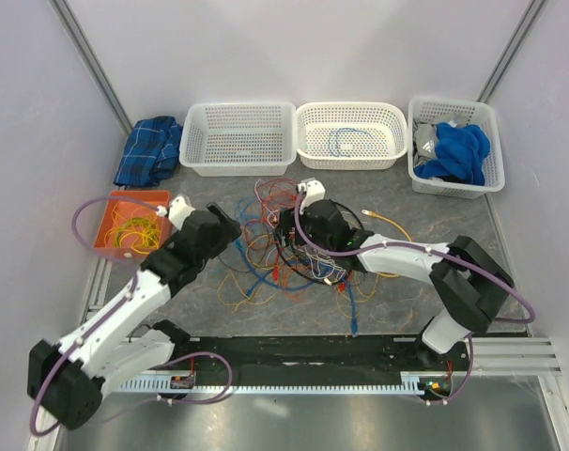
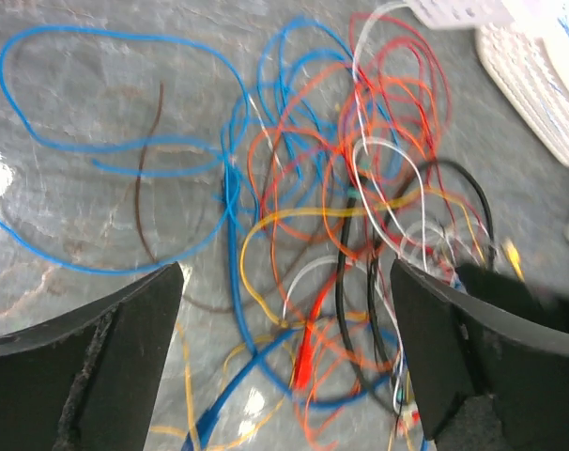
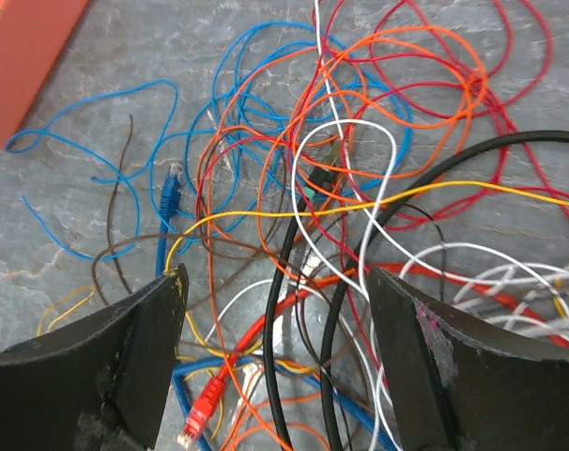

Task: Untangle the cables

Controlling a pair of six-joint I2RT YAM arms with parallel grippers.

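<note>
The left gripper (image 2: 284, 362) was seen with its jaws spread wide and nothing held between them. It was poised well above the left edge of the cables (image 1: 289, 254), and blue loops lay on the table (image 1: 425, 202) beyond its fingers. The right gripper (image 3: 275, 362) was likewise seen with its jaws well apart and no grip taken, although black, white and red strands passed through the gap between its fingers. The cables were heaped in one tangle at the middle of the table, between the two grippers and just in front of the baskets. Blue, orange, red, white, yellow and brown wires were crossed over one another, with a thicker black loop (image 3: 510, 141) on the right. A red plug (image 3: 205, 404) and a blue plug (image 3: 169, 193) were visible in the right wrist view. A tray (image 1: 109, 242) holding yellow wires (image 1: 139, 230) stood left of the tangle. Along the far edge stood a left basket (image 1: 238, 108), a middle basket (image 1: 350, 111) holding a blue cable (image 1: 346, 141), and a right basket (image 1: 453, 186) holding a blue cloth (image 1: 463, 150). A plaid cloth (image 1: 148, 150) lay beside the left basket.
</note>
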